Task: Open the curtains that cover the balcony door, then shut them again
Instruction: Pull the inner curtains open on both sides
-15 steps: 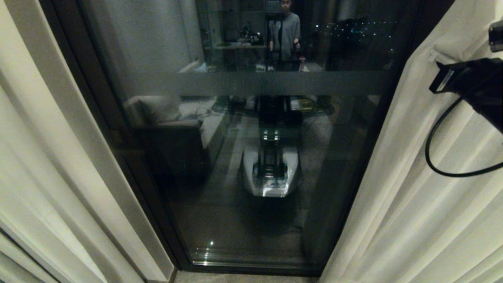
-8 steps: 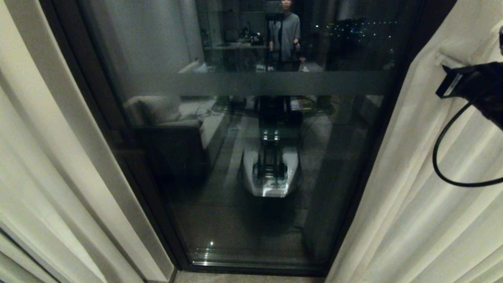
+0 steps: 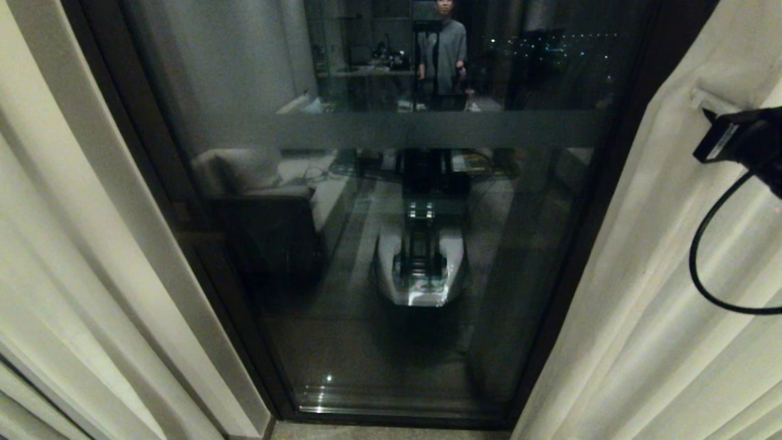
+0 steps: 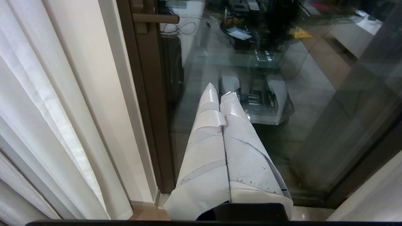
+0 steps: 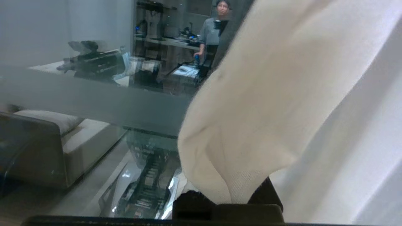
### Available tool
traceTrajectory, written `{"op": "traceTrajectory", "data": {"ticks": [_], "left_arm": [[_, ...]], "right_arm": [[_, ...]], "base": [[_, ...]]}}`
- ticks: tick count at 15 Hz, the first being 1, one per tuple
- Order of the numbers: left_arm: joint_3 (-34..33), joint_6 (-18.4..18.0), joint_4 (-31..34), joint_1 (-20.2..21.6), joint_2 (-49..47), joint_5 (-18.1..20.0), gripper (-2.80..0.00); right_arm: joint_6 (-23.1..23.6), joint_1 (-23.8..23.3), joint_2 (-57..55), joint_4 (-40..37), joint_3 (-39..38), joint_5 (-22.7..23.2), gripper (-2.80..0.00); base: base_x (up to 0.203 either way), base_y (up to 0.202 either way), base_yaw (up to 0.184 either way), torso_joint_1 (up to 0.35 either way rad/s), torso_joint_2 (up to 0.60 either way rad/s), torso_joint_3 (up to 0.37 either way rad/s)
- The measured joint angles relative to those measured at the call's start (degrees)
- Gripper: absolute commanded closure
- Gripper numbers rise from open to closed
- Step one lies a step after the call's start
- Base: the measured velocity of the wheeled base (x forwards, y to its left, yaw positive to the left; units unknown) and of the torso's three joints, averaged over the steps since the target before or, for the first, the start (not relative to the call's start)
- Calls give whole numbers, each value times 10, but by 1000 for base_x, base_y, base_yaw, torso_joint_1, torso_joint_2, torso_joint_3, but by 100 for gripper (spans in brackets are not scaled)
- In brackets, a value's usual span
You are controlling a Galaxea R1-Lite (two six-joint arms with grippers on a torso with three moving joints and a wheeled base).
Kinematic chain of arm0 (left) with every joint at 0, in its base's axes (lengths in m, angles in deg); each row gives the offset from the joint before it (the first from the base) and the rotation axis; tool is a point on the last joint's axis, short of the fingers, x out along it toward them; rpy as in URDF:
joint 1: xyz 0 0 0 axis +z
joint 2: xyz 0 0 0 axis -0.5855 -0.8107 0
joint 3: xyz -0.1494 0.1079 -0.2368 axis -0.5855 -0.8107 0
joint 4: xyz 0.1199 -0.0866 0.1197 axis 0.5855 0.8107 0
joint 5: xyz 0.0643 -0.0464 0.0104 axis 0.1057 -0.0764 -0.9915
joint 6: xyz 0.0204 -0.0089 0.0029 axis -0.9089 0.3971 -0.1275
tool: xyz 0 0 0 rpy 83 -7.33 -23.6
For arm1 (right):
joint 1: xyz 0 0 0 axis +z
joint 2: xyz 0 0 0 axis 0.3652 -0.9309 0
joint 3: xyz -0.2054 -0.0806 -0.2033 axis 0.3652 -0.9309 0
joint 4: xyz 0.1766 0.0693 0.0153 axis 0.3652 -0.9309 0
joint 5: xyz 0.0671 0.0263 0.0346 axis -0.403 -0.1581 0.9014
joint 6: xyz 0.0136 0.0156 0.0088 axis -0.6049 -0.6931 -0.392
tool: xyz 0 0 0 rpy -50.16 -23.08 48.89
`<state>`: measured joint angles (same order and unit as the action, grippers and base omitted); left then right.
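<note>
Curtains [image 3: 641,305] are pulled apart, the balcony door [image 3: 391,201] glass bare between them. Right claw [image 5: 226,194] is clamped on a fold of the right panel – left claw [image 4: 221,91] is pinched together, holding nothing.

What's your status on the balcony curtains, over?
Right pincer shut on the right curtain edge. Left pincer shut, empty, facing the glass. Balcony door exposed between both panels. Nothing in the way.
</note>
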<state>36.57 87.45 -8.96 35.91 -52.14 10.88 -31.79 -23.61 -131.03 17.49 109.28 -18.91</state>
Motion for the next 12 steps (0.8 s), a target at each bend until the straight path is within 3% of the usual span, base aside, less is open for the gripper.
{"op": "traceTrajectory", "data": {"ticks": [10,12], "left_arm": [[0,0,0,0,0,0,0],[0,0,0,0,0,0,0]], "right_arm": [[0,0,9,0,-6,0,0],[0,1,9,1,-7,0,0]], "base": [[0,0,0,0,0,0],[-1,-121,7,1,3,1]]}}
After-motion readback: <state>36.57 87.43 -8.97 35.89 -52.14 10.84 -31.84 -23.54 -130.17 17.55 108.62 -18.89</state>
